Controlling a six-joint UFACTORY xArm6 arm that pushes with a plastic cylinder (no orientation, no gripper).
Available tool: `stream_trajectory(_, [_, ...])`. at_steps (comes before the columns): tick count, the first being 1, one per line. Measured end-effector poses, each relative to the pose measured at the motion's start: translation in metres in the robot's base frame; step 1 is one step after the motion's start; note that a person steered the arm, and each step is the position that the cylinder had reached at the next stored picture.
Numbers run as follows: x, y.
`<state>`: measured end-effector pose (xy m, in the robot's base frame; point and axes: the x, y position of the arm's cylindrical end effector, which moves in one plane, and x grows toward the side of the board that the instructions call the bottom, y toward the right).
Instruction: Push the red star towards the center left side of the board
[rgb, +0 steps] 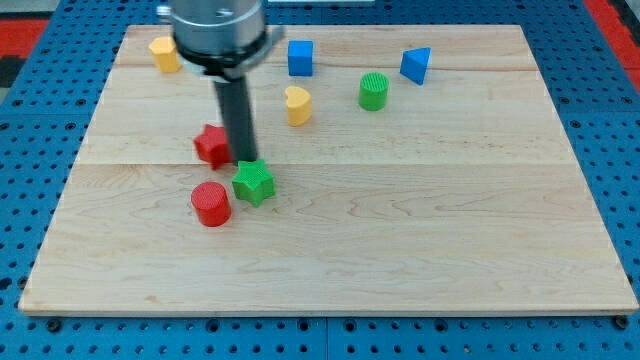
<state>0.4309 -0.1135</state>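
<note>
The red star (210, 145) lies left of the board's middle, partly hidden behind the dark rod. My tip (245, 160) rests on the board right beside the star's right side, touching or nearly touching it. A green star (254, 183) sits just below the tip, close to it. A red cylinder (211, 204) stands below the red star, to the left of the green star.
A yellow block (164, 54) is at the view's top left. A blue cube (300, 57), a yellow heart-like block (297, 105), a green cylinder (373, 91) and a blue triangular block (416, 65) lie along the top. The wooden board (420, 250) sits on a blue pegboard.
</note>
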Motion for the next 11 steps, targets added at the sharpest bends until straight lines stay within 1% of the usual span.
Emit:
stream_trajectory(1, [-0.009, -0.009])
stream_trajectory(2, [-0.012, 0.033])
stream_trajectory(3, [-0.039, 0.000])
stream_trajectory(4, [-0.048, -0.068])
stream_trajectory(5, [-0.038, -0.055])
stream_trajectory(8, [-0.039, -0.044])
stream_trajectory(9, [-0.027, -0.031])
stream_trajectory(10, [-0.006, 0.002])
stream_trajectory(11, [-0.021, 0.068])
